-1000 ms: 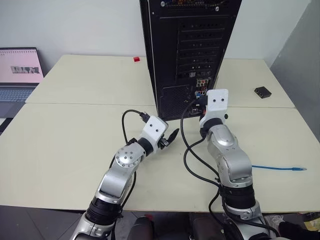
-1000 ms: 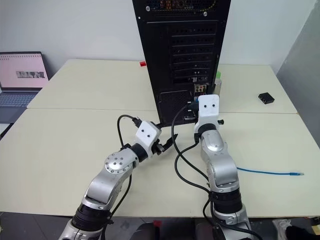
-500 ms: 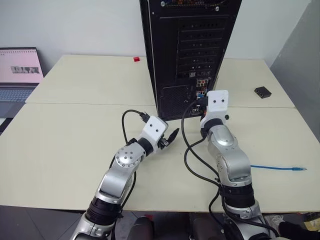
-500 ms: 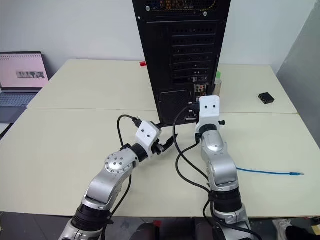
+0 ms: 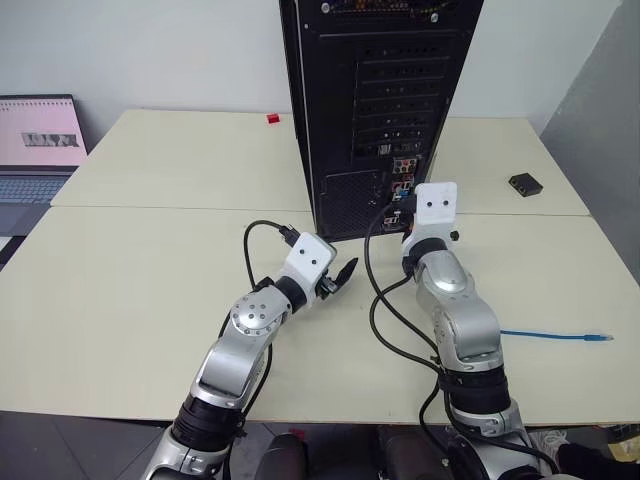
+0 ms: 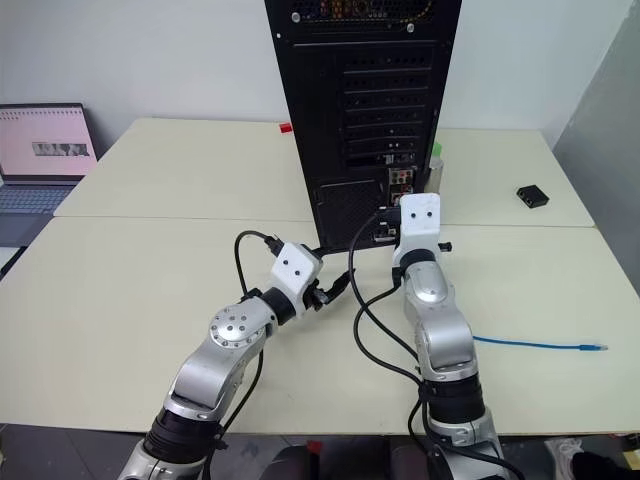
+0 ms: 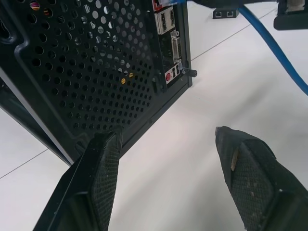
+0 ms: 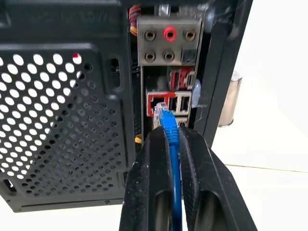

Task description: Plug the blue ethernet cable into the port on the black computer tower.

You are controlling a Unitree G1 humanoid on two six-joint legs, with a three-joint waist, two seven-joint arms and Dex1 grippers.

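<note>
The black computer tower [image 5: 380,100] stands upright at the table's middle, its rear panel facing me. My right gripper [image 8: 172,132] is shut on the blue ethernet cable [image 8: 171,139], close to the panel. The cable's clear plug [image 8: 161,111] sits at the mouth of a red-rimmed port [image 8: 155,101]; I cannot tell whether it is seated. The rest of the cable [image 5: 555,336] trails over the table to the right. My left gripper [image 7: 173,163] is open with nothing in it, low beside the tower's perforated lower grille [image 7: 96,72].
A laptop [image 5: 38,150] sits at the far left and a small black box [image 5: 524,183] at the right rear. A small red object [image 5: 272,119] lies behind the tower on its left. Black arm cables [image 5: 385,310] loop on the table between my arms.
</note>
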